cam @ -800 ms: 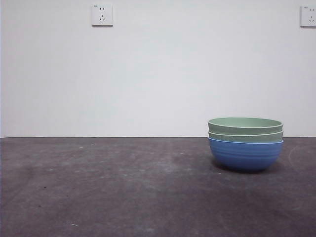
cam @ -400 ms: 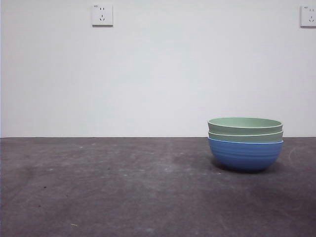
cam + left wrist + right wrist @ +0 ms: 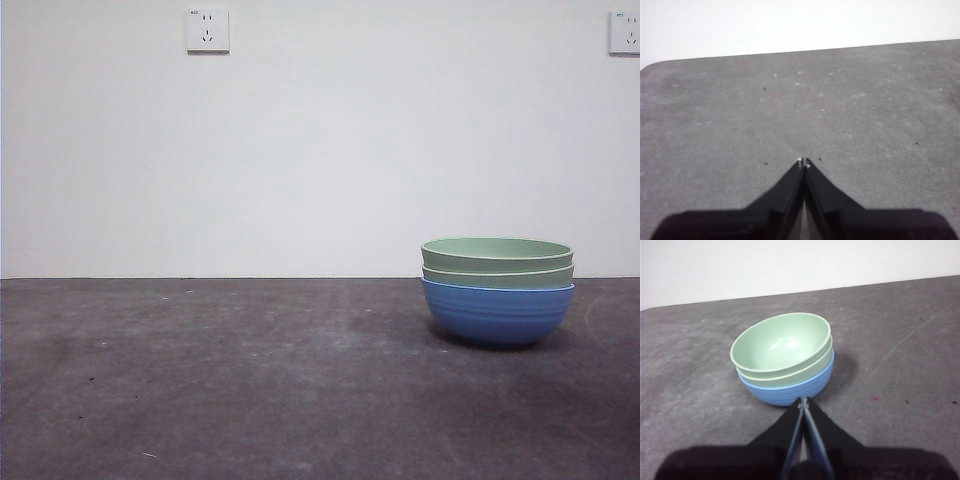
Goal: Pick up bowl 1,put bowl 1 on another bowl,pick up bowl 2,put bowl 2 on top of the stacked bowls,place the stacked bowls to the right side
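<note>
The stacked bowls, two pale green nested in a blue one, sit at the right of the grey surface. The right gripper, fingers clenched and empty, hovers just near them; the left gripper, also clenched, waits elsewhere.

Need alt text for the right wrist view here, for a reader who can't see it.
A stack of three bowls, two pale green ones nested in a blue ridged bowl, stands upright on a dark grey table before a white wall. The right gripper sits just short of the stack, jaws shut on nothing.
</note>
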